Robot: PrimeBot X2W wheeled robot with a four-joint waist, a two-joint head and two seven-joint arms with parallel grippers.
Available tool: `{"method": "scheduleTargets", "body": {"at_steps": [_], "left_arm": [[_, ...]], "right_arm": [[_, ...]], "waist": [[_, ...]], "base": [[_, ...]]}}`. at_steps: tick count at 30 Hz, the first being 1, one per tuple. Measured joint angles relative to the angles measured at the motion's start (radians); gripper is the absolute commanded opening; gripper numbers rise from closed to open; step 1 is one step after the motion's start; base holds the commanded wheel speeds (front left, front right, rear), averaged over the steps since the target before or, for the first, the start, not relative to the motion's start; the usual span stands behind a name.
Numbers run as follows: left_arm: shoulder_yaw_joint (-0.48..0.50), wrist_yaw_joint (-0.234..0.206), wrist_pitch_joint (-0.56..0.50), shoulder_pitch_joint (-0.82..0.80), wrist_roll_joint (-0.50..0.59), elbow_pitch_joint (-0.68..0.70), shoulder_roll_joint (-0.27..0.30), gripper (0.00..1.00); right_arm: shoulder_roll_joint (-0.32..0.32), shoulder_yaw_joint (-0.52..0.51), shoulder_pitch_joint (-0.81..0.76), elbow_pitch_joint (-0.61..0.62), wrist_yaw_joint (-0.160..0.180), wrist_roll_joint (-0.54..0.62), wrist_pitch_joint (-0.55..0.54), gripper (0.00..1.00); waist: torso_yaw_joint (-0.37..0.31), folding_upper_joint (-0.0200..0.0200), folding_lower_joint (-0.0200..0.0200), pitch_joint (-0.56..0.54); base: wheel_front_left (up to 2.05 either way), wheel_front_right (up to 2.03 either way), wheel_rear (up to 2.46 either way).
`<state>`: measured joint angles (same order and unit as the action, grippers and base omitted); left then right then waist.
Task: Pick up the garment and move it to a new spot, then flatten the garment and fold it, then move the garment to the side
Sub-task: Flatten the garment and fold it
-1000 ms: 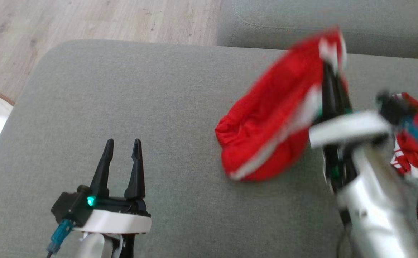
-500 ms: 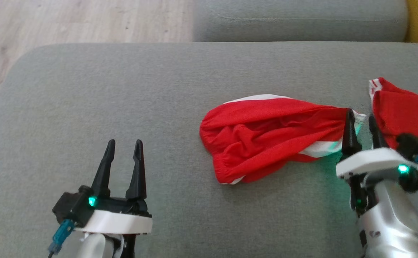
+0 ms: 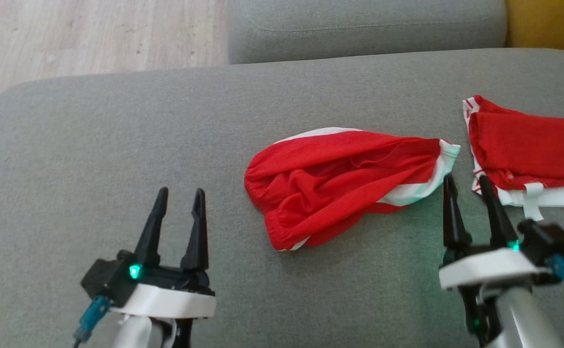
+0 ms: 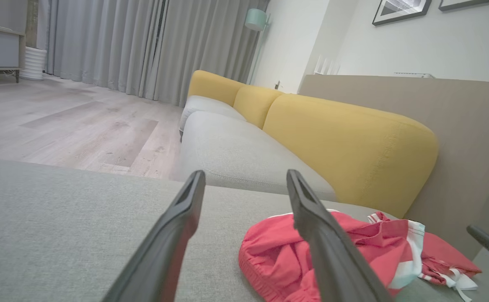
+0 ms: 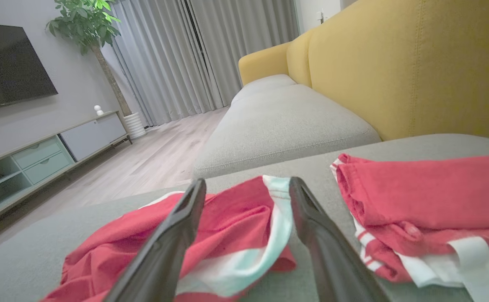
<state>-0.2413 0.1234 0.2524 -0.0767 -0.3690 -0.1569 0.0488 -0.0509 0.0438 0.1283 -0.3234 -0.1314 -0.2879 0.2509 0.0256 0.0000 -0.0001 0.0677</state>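
Released since last frame: my right hand (image 3: 465, 178) off garment (image 3: 339, 179), fingers apart, tips just short of its white hem (image 3: 443, 162); garment crumpled mid sofa cushion (image 3: 117, 145); left hand (image 3: 181, 190) apart, empty.
Left wrist: garment (image 4: 278, 260) lower right.
Right wrist: white hem (image 5: 280, 209) beyond fingers, folded red piece (image 5: 416, 197) right.

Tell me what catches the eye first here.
A crumpled red garment with white trim lies in the middle of the grey cushion. To its right, apart from it, sits a folded garment, also red and white. The left gripper and right gripper are both open and empty, the right one just short of the crumpled garment's white edge.
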Motion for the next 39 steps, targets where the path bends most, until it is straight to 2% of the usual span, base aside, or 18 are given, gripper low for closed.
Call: {"method": "scheduleTargets", "body": {"at_steps": [9,17,23,39], "left_arm": [[-0.069,0.0,0.0,0.001,-0.018,-0.013,0.0,1.0],[-0.262,0.001,-0.032,0.001,-0.054,-0.157,0.006,1.0],[-0.366,0.001,-0.068,-0.021,-0.125,-0.221,0.039,1.0],[-0.439,0.002,-0.101,-0.184,-0.161,-0.388,0.042,1.0]], "right_arm": [[0.002,-0.003,-0.046,0.049,0.0,0.001,0.0,1.0],[0.002,-0.027,-0.043,0.052,0.0,0.016,0.0,1.0],[0.003,-0.029,-0.037,0.052,0.0,0.016,0.0,1.0],[0.003,-0.007,0.013,0.054,0.0,0.017,0.0,1.0]], "waist": [[-0.02,0.0,0.0001,0.002],[-0.021,0.0,0.0001,0.01],[-0.022,0.0,0.0001,0.021],[-0.083,0.0,0.0002,0.086]], "base": [[0.0,0.0,0.0],[0.0,0.0,0.0],[0.0,0.0,0.0],[0.0,0.0,0.0]]}}
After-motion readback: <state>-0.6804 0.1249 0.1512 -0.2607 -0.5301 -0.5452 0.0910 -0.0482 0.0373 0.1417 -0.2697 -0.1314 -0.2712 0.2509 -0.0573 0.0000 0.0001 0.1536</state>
